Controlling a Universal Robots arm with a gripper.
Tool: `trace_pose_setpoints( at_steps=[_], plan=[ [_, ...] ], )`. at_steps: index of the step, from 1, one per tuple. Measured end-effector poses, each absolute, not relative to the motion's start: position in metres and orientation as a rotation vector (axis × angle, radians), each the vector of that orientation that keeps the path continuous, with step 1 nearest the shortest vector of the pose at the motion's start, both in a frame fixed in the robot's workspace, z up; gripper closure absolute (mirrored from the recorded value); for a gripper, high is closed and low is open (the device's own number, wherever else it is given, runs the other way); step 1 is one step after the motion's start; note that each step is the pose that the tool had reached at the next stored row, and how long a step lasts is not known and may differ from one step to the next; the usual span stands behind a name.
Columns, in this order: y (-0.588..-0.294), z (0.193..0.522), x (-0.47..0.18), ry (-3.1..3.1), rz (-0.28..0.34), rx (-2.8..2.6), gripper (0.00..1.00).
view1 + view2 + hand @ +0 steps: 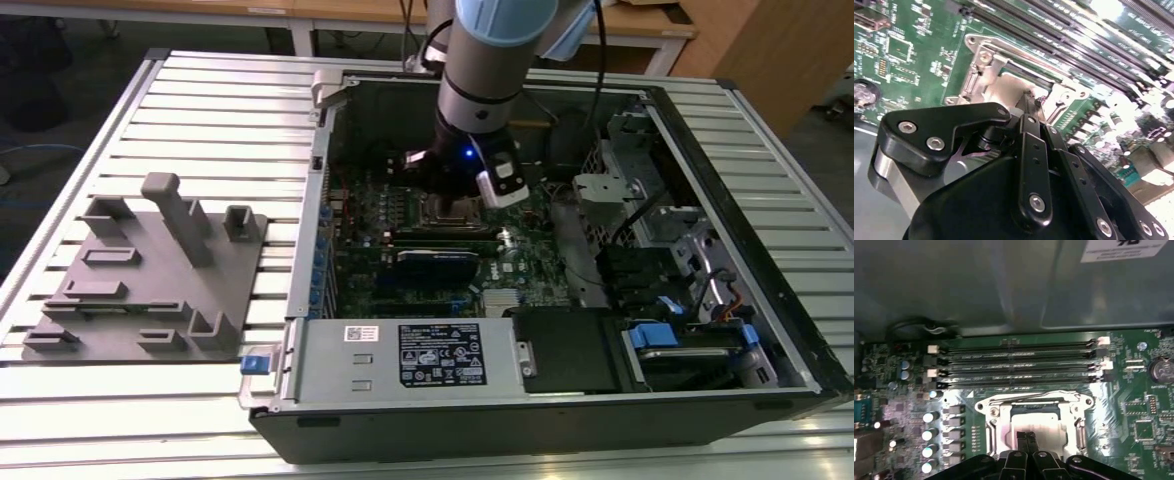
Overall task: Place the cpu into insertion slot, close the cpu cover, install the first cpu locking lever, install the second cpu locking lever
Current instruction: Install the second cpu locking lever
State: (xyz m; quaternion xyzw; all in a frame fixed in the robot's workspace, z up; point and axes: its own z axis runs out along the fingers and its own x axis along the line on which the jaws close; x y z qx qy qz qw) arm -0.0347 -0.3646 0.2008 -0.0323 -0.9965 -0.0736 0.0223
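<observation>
Open computer case (747,330) lying on a slatted metal table (200,110), with a grey fixture block (147,290) on the exterior view's left. Green motherboard (1134,410) inside, four long memory slots (1019,365) beside the socket. Cpu cover (999,425) lowered over the insertion slot (1019,70), cpu (1036,421) seated within its window. Gripper (1027,440) directly above the chip, fingertips (1026,102) pressed together, nothing held between them; touching the cpu or just above it, cannot tell.
</observation>
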Motion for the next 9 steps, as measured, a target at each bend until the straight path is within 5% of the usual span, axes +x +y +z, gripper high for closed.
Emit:
trace_pose_setpoints(
  at_steps=[9],
  plan=[
    [-0.3644, 0.2007, -0.0351, -3.117, -0.230, -0.095, 0.90]
  ],
)
